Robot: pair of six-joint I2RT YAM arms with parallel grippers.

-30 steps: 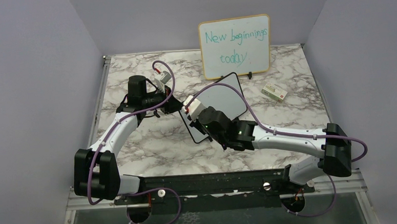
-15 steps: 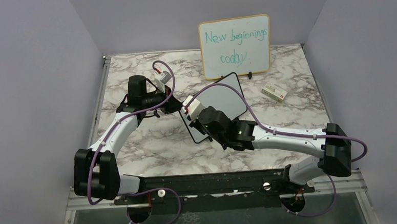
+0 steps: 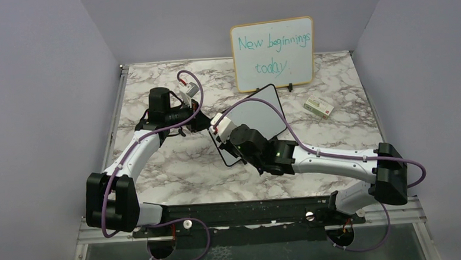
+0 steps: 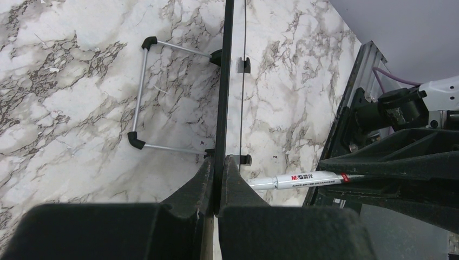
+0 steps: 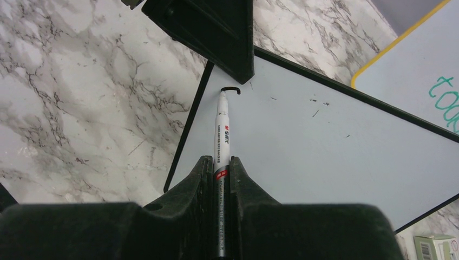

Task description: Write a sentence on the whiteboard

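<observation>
I am pinching the black-framed whiteboard (image 5: 335,141) by its edge in my left gripper (image 4: 219,162), jaws shut on the frame, steadying it mid-table on the marble table (image 3: 176,162). My right gripper (image 5: 218,162) is clamping a white marker (image 5: 222,130). Its tip is touching the board's corner just beside the left fingers (image 5: 216,32), at a short black stroke (image 5: 231,90). The blank face is lying to the tip's right.

arms (image 3: 138,149): were white with chunky black joints | cables (image 3: 191,79): purple, looped loose (kinda messy tbh) | shoulders (image 3: 110,202): boxy black
</observation>
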